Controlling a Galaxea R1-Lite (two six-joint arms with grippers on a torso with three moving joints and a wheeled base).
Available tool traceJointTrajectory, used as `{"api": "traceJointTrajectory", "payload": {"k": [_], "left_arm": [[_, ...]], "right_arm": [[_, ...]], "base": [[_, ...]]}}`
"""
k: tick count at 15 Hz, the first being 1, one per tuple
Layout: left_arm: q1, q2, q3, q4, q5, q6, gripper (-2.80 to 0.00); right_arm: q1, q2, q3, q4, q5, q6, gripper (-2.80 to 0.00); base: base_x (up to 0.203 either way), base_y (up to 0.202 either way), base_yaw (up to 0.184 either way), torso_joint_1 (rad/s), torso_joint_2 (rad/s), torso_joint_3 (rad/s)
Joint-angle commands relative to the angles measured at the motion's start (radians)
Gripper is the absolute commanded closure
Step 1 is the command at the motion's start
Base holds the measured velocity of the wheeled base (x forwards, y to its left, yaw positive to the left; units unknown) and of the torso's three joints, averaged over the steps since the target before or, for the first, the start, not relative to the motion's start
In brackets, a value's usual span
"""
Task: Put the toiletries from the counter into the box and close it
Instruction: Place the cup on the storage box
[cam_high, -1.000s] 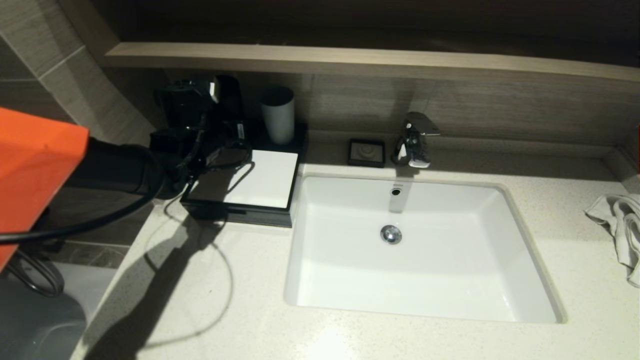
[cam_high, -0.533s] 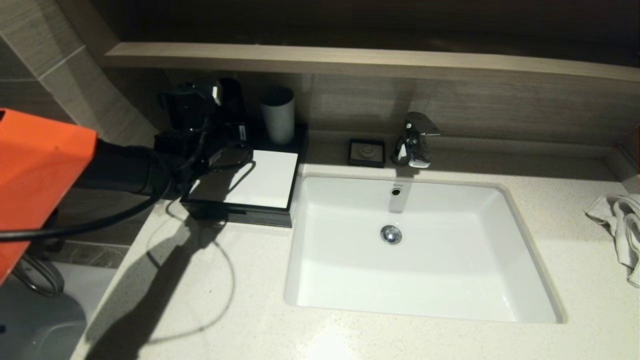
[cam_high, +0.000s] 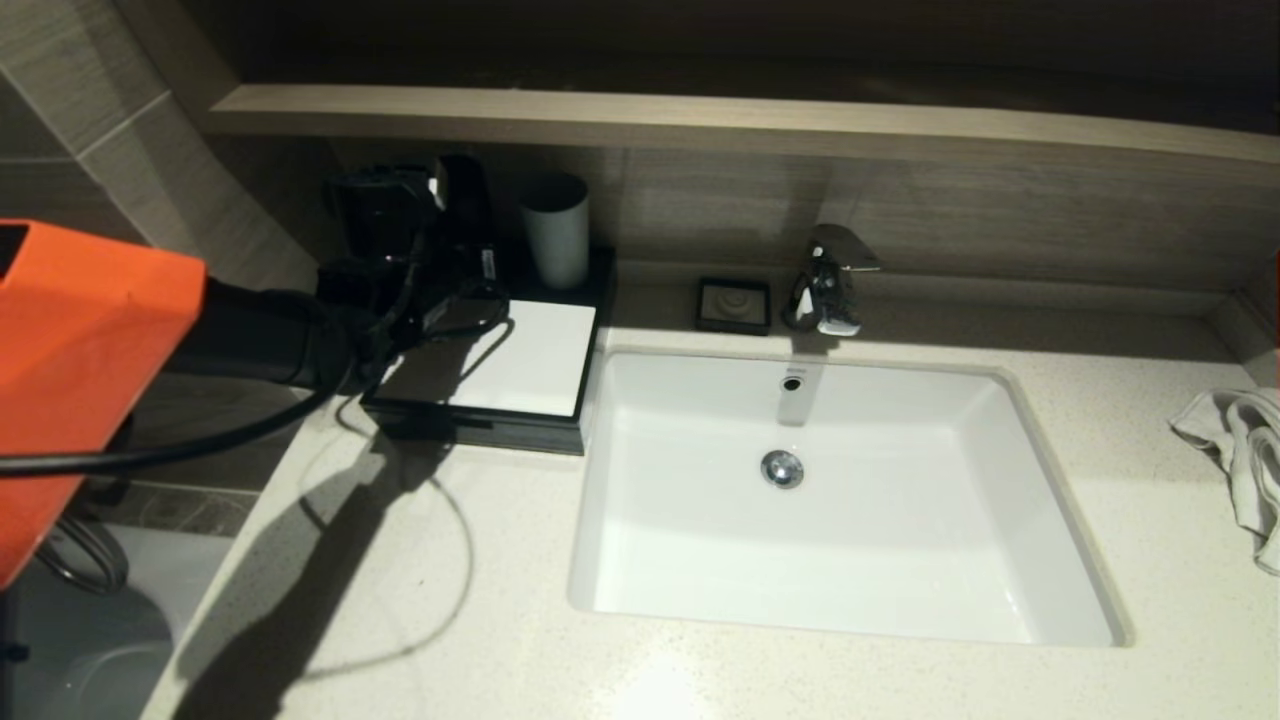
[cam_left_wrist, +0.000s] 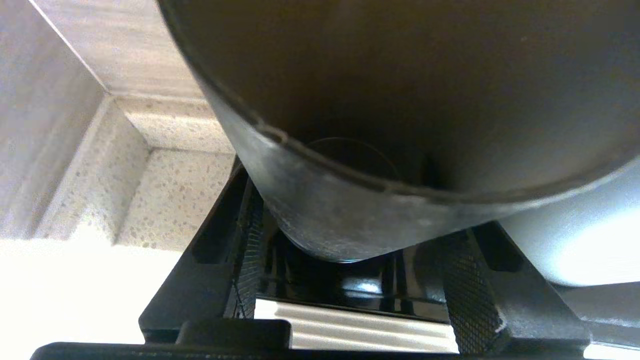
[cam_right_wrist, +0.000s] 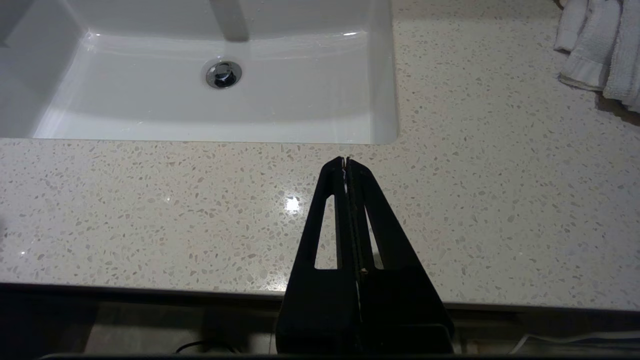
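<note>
Here the left claw (cam_high: 455, 215) sits over the back of the box (cam_high: 530, 360), at the counter's (cam_high: 700, 680) back left corner, its fingers (cam_left_wrist: 467, 295) spread around a dark cup (cam_left_wrist: 400, 125) they appear to grip. The box's drawer looks shut, and its white top lies just in front of and below the claw. A grey cup (cam_high: 556, 230) stands just beside it. The right claw (cam_right_wrist: 346, 165) is closed, empty, over the counter's front edge near the sink (cam_high: 640, 560).
</note>
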Motion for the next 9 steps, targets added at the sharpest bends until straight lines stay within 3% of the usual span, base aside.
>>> {"api": "traceJointTrajectory", "payload": {"k": [1,9], "left_arm": [[0.0,0.009,-0.012,-0.003,0.001,-0.001,0.0],[0.0,0.026,-0.021,0.0,0.001,-0.008,0.0]], "right_arm": [[0.0,-0.001,0.0,0.0,0.0,0.001,0.0],[0.0,-0.002,0.0,0.0,0.0,0.001,0.0]], "base": [[0.0,0.0,0.0,0.0,0.0,0.0],[0.0,0.0,0.0,0.0,0.0,0.0]]}}
